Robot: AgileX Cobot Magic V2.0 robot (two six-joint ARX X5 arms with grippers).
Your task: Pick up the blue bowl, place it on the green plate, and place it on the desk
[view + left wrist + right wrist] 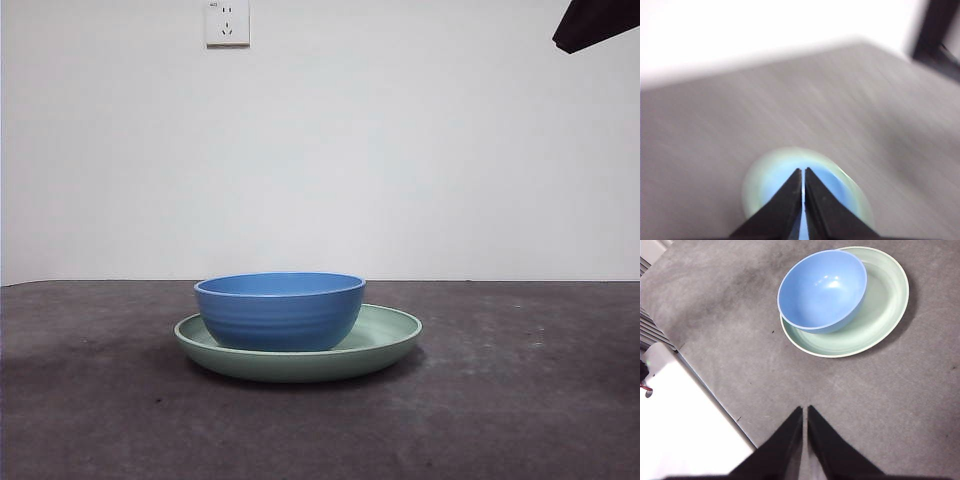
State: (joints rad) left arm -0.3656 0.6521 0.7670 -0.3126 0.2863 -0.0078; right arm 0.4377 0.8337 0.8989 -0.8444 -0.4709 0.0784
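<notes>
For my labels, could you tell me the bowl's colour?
Medium blue bowl, clearest in the right wrist view.

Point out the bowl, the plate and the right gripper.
bowl [280, 315]: front view, on its ridged outer wall.
plate [392, 335]: front view, on the bare rim beside the bowl.
right gripper [804, 410]: right wrist view, between its closed fingers' tips.

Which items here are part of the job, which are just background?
Job items:
- blue bowl, sitting in the green plate
- green plate, flat on the desk
- desk

Background:
- wall socket
- white wall
</notes>
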